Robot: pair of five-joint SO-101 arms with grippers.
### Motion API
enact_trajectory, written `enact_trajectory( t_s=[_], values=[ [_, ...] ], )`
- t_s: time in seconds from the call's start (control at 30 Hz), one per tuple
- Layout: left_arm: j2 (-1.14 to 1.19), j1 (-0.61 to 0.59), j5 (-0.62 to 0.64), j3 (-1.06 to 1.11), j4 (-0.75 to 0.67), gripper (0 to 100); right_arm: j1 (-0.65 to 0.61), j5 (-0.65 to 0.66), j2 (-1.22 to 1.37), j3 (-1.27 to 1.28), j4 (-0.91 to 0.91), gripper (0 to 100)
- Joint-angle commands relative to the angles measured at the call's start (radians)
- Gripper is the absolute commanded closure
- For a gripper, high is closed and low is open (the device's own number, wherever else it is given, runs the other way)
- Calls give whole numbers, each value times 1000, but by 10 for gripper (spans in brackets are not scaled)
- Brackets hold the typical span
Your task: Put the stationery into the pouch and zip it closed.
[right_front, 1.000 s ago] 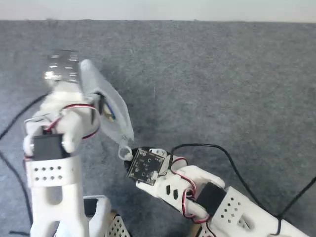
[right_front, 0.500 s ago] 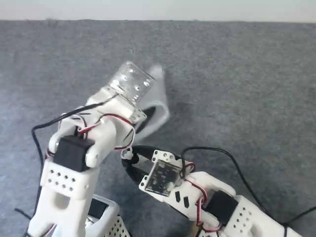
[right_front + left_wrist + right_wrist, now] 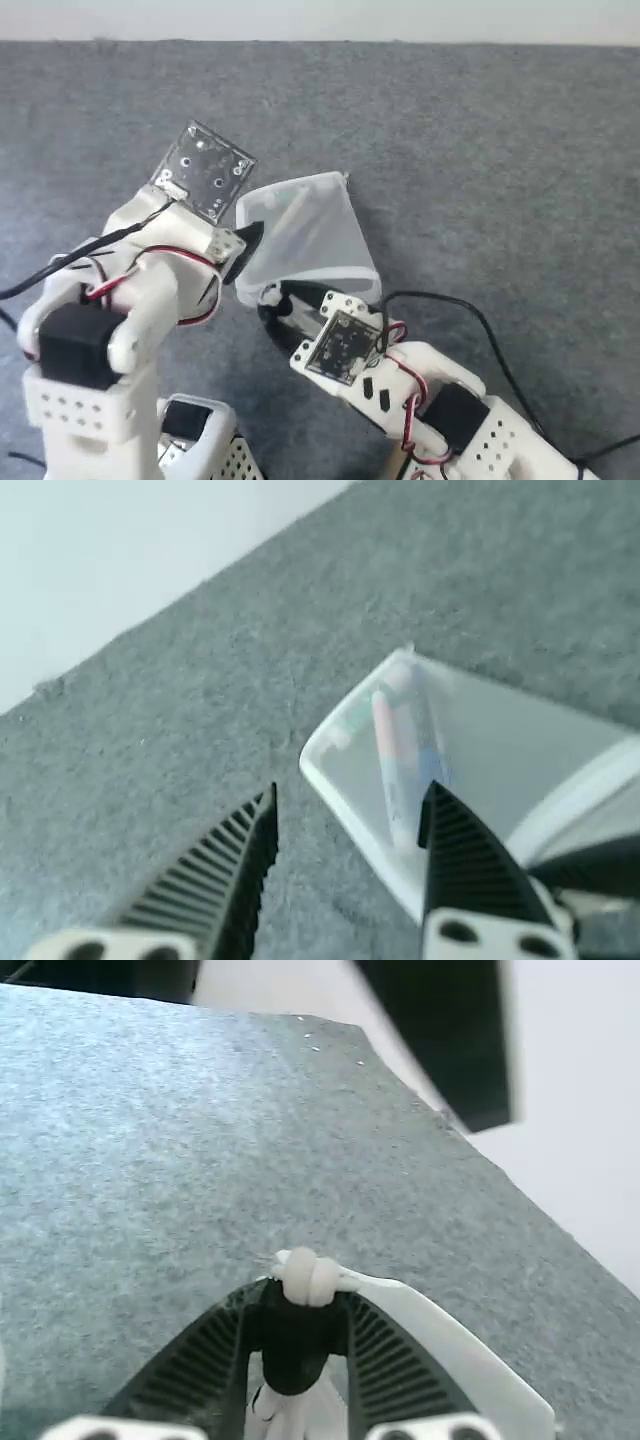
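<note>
The translucent pouch [image 3: 305, 235] hangs over the grey mat between the two arms, its zip edge toward the right arm. Through its wall [image 3: 500, 750] I see several pens [image 3: 395, 750] inside. My left gripper [image 3: 245, 245] stands open at the pouch's near-left corner; in the left wrist view the gripper [image 3: 350, 795] has the pouch's edge partly between its spread fingers. My right gripper [image 3: 272, 298] is shut on the zipper pull [image 3: 305, 1275], a black tab with a white knotted cord, at the pouch's near end.
A grey mat [image 3: 500, 150] covers the table up to a pale wall at the far edge. A black cable [image 3: 470, 325] loops over the right arm. The arm bases [image 3: 190, 440] stand at the near edge. Open mat lies to the right and beyond the pouch.
The pouch has swung from high at the left to above the middle of the mat. The left arm swept right, then back left, and its gripper is now open. The right gripper kept hold of the pull.
</note>
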Motion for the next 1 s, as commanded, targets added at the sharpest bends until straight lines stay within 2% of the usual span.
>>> enact_trajectory(
  t_s=[0.0,0.13,0.4,0.6,0.83,0.97],
  values=[
    [-23,-12,-34,-53,58,783,76,-20,-47,-121,25,993],
    [-23,-20,-29,-54,86,783,122,-26,-47,-213,128,993],
    [-23,25,-31,-42,123,779,217,-18,-48,-298,182,993],
    [-25,172,-26,-10,124,779,311,-5,-47,-405,289,993],
    [-25,345,26,-5,123,779,315,38,-47,-411,308,993],
    [-25,402,35,30,121,780,317,40,-47,-411,308,993]
  ],
)
